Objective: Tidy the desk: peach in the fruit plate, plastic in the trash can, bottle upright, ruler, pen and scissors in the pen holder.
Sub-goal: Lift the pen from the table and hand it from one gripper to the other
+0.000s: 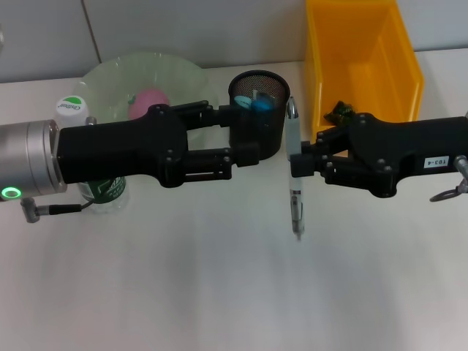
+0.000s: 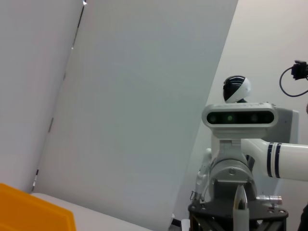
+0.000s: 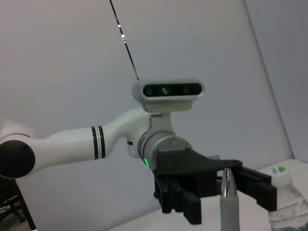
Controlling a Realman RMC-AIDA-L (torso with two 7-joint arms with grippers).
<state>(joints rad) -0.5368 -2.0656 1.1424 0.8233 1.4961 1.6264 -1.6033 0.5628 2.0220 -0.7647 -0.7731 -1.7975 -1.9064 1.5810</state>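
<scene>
Right gripper (image 1: 298, 162) is clamped on the pen (image 1: 295, 170) near its mid-length; pen hangs off the table, long axis near vertical in the head view, slightly tilted, one end up by the holder's rim level and the other end pointing down toward the near table. Pen holder (image 1: 259, 110), black mesh, sits just beside the pen toward the robot's left and a little farther back; blue-handled items already stand inside it. Judgement: the coming move is a handover, since the pen must travel leftward to get in between the left gripper's open fingers. Left gripper (image 1: 228, 137) has its fingers spread wide, well above the holder; they only overlap it in the head view, so it is not steadying the holder. Obstacle risk: the upper left finger could foul the pen's entry into the open gripper. Nearby: peach (image 1: 148, 103) in the fruit plate (image 1: 102, 77), bottle (image 1: 75, 111) upright behind the left arm, yellow trash can (image 1: 362, 58) with a dark scrap of plastic (image 1: 341, 111) inside. The right wrist view shows the pen tip and the left gripper beyond it.
</scene>
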